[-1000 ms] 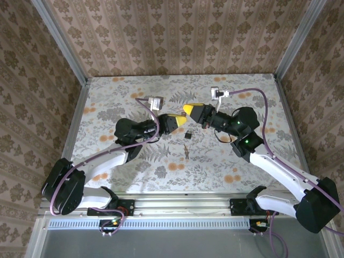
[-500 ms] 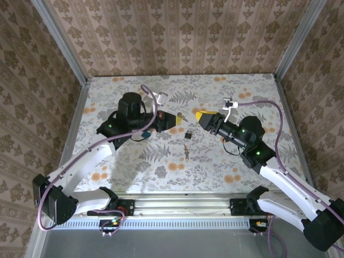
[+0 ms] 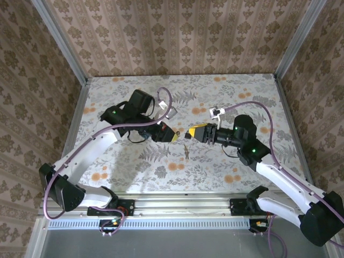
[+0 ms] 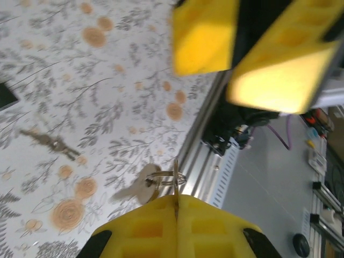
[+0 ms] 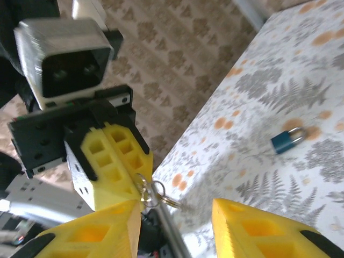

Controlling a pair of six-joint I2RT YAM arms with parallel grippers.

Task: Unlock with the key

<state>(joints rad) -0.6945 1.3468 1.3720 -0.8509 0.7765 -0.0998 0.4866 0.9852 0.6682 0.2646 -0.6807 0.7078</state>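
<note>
Key ring [image 5: 155, 192] is up in the air, pinched at the very tips of your left gripper [image 4: 176, 200], whose fingers are pressed hard together on it. A blurred grey shape dangling off the ring looks like the key [image 4: 134, 189] itself.

The padlock [image 5: 285, 141], blue-bodied, lies flat on the flowered table [image 3: 236, 172], apart from both grippers. I can't tell which way its keyhole faces.

From above, your right gripper [image 3: 192, 133] is nose to nose with the left one over the middle of the table. Its jaws are part open with nothing in them, and in the right wrist view the ring hangs just beyond the gap. A small metal piece [image 3: 186, 153] lies on the cloth nearer the bases, too small to name.

This reads to me as a hand-over, so you end up with a proper grip on the key.

- A ring hold lets the key swing, and a swinging key won't find a keyhole.
- Bring the right jaws around the key's head, not the ring, and come in slowly.
- Square your fingers to the flat of the key so the blade sticks out straight.
- Clamp firmly before the left lets go, or the bunch may drop.
- After that, I'd expect the padlock to need pinning, since it will likely skate on that cloth.
</note>
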